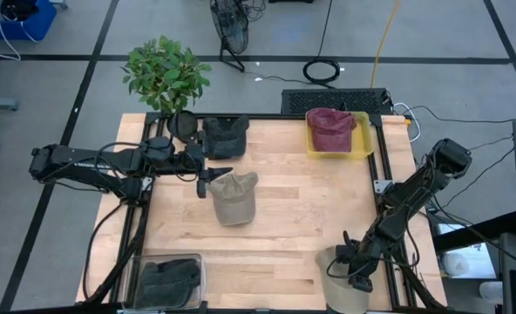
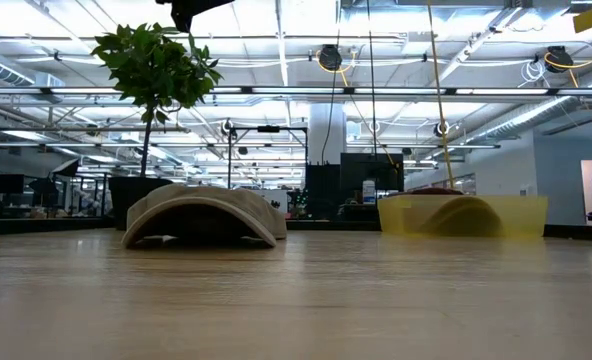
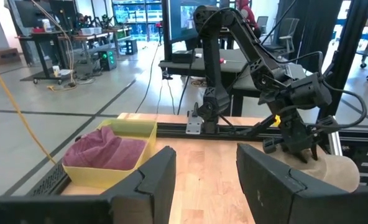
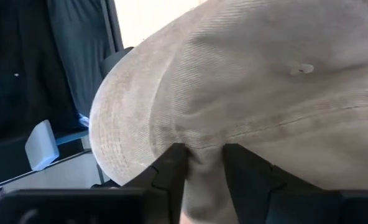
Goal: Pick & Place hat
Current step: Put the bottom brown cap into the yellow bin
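1. Two grippers are mine. My right gripper [image 4: 199,163] is at the near right corner of the table [image 1: 310,218]; its fingers [image 4: 171,163] are closing on a fold of the beige hat [image 4: 246,81] there.
2. My left gripper [image 1: 211,180] hovers above the table middle with its fingers apart, holding nothing.
3. Just beside the left gripper a tan hat [image 1: 234,196] lies flat on the wood.
4. A dark hat [image 1: 224,134] lies at the far edge, near the plant [image 1: 165,74].
5. A maroon hat [image 1: 330,127] lies inside the yellow tray [image 1: 363,146] at the far right.
6. At the near left corner, a clear bin [image 1: 201,270] holds a dark grey hat [image 1: 167,281].
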